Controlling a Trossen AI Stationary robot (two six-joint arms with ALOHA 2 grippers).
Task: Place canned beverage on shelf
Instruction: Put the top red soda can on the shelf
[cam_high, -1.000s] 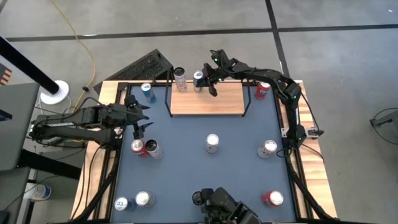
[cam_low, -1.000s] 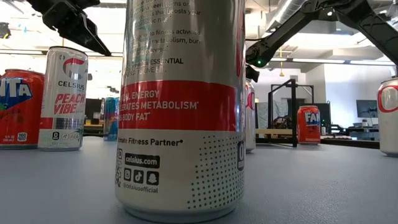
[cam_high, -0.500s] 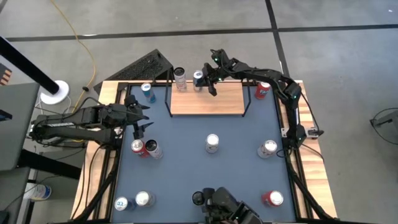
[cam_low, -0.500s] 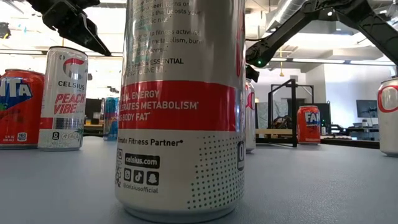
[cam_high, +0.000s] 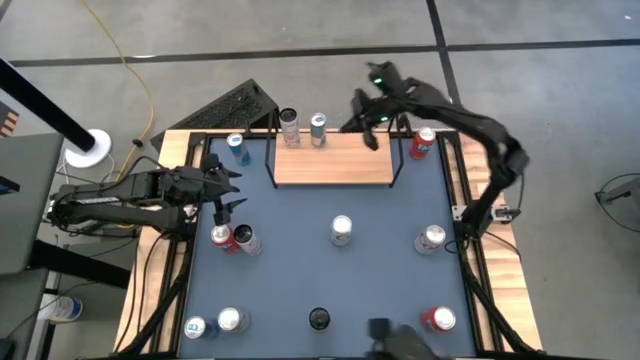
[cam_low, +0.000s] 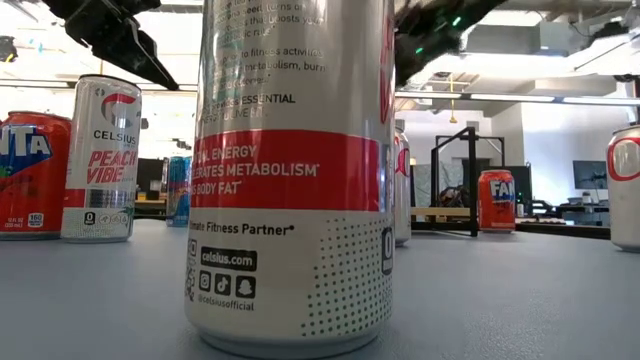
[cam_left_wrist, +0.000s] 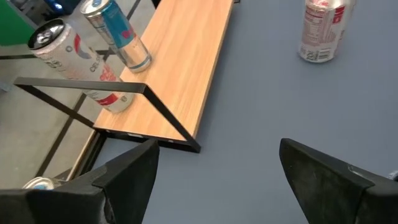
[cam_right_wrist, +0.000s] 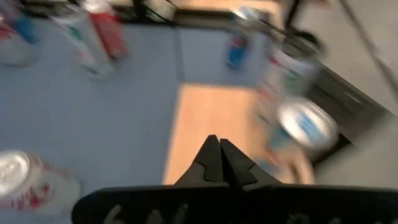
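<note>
- Canned beverage (cam_high: 318, 129): a silver-and-blue can with a silver lid, upright, long axis vertical, on the shelf (cam_high: 345, 165) at its far edge, beside a second can (cam_high: 289, 125).
- Right pincer (cam_high: 372, 137): clenched, empty, above the shelf's right end; the can lies toward its nine o'clock in the high view.
- Left pincer (cam_high: 228, 187): released, empty, over the bench (cam_high: 300, 270) at the shelf's eight o'clock.
- The right arm is nearer.

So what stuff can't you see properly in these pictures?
- Low view: the big can up close hides the middle of the table, and the picture's top edge cuts it off.
- Right wrist view: the cans by the shelf are smeared by blur, so labels can't be read.
- High view: can labels are too small to read.
- Left wrist view: one can is mostly hidden behind the gripper finger.
</note>
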